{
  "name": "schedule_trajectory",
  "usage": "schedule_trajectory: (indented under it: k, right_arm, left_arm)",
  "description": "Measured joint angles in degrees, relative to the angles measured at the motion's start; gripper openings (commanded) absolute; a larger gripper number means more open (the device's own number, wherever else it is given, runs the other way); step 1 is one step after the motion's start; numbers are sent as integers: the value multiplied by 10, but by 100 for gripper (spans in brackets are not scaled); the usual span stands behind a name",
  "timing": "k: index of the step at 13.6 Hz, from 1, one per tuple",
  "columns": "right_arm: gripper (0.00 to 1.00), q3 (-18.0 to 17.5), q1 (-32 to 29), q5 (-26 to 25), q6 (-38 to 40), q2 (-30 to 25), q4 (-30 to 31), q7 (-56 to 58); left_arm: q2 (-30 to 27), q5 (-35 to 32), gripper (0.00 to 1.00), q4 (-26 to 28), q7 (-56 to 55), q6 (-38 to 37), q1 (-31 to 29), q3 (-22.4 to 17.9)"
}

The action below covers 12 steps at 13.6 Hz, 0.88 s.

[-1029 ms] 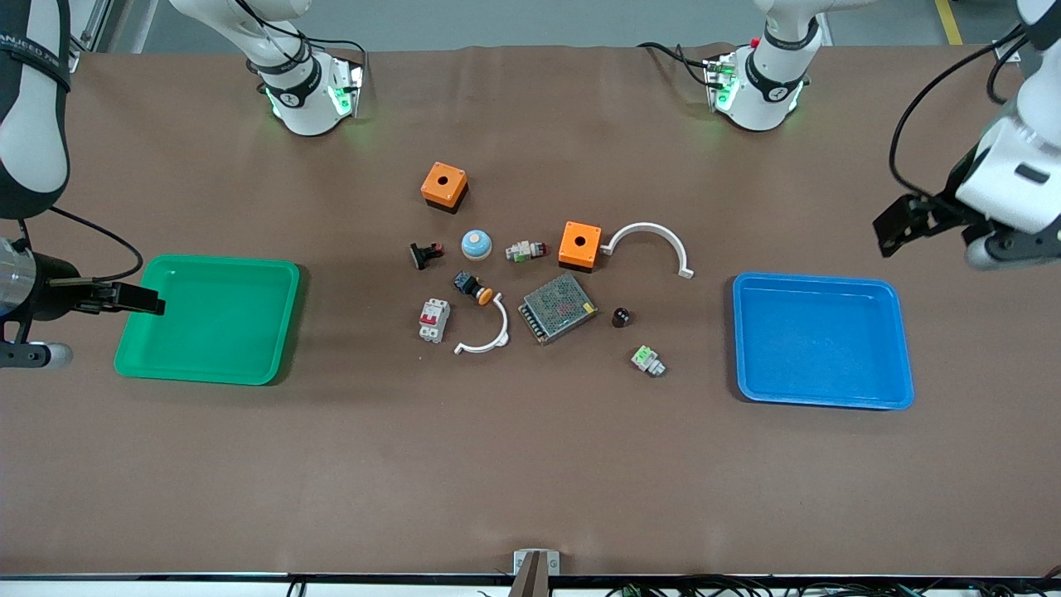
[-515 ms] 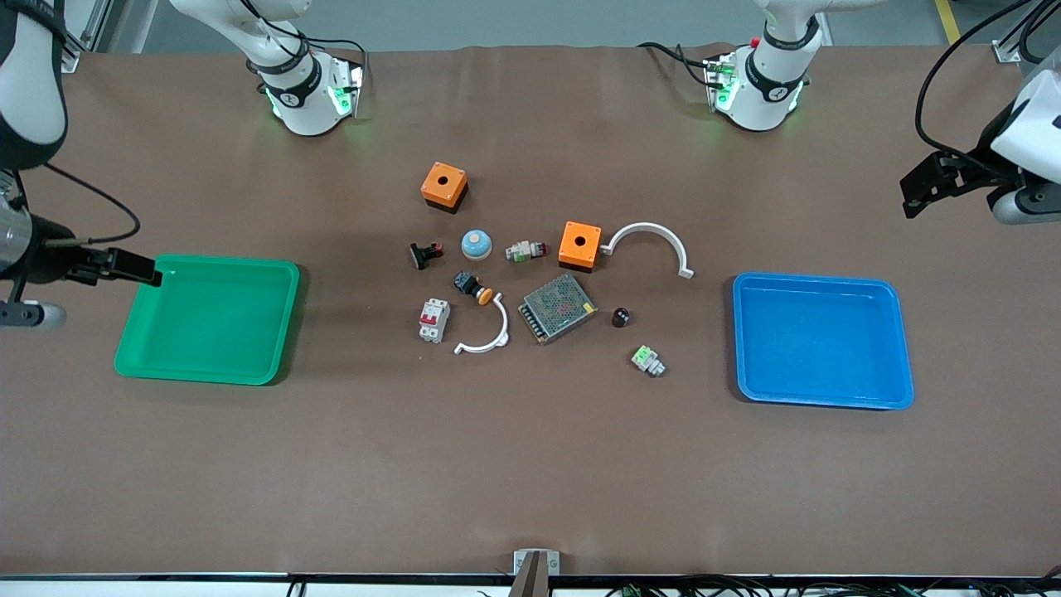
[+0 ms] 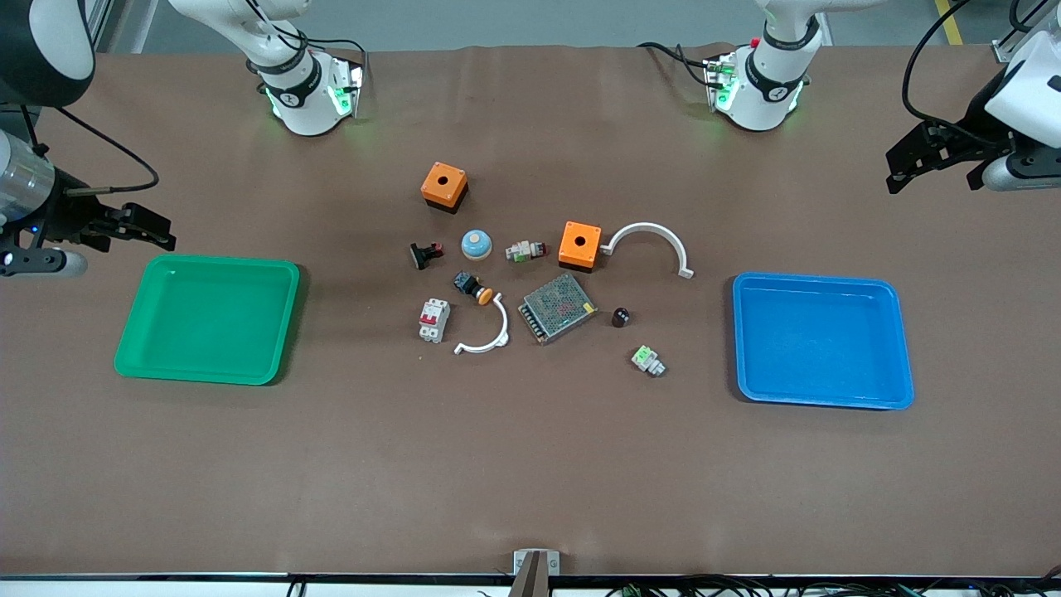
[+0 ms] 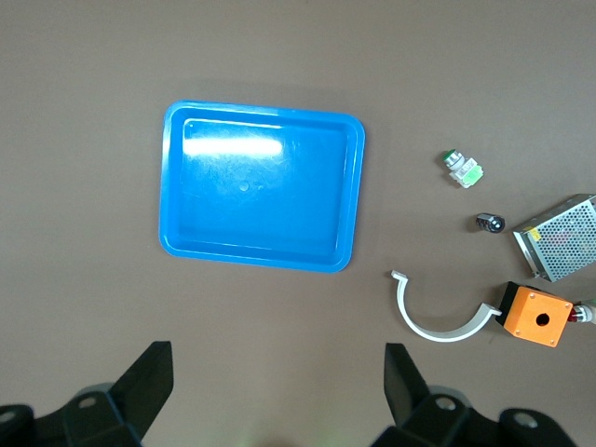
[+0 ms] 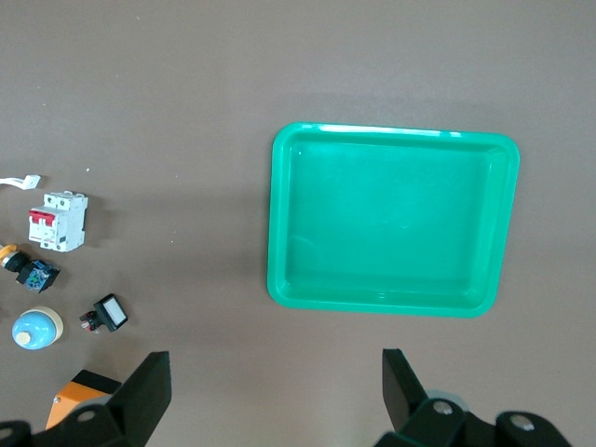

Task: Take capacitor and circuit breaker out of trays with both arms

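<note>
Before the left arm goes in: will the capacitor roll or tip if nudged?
Likely rolls: the capacitor is a tiny black cylinder, and the left wrist view suggests it lies on its side. Probably light, so a pincer finger could knock it toward the mesh box close beside it. It looks rigid, so a firm pinch should hold.

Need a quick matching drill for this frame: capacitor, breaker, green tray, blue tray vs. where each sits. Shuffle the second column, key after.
Things:
1. capacitor
2. breaker
3. green tray
4. blue tray

Places:
A. at the left arm's end of the table
B. beside the metal mesh box, on its blue-tray side
C. at the right arm's end of the table
D. beside the smaller white arc, on its green-tray side

Pairs: 1-B, 2-D, 3-C, 4-A
</note>
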<state>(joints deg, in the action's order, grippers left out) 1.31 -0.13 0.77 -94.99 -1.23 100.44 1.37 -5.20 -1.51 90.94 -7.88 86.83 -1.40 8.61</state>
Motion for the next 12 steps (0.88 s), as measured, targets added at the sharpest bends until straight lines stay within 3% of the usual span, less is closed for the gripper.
schedule_trajectory:
  k: [12]
  right_arm:
    - [100, 3, -1, 0, -5, -52, 33, 0]
  left_arm:
    - [0, 0, 100, 4, 10, 0, 0, 0]
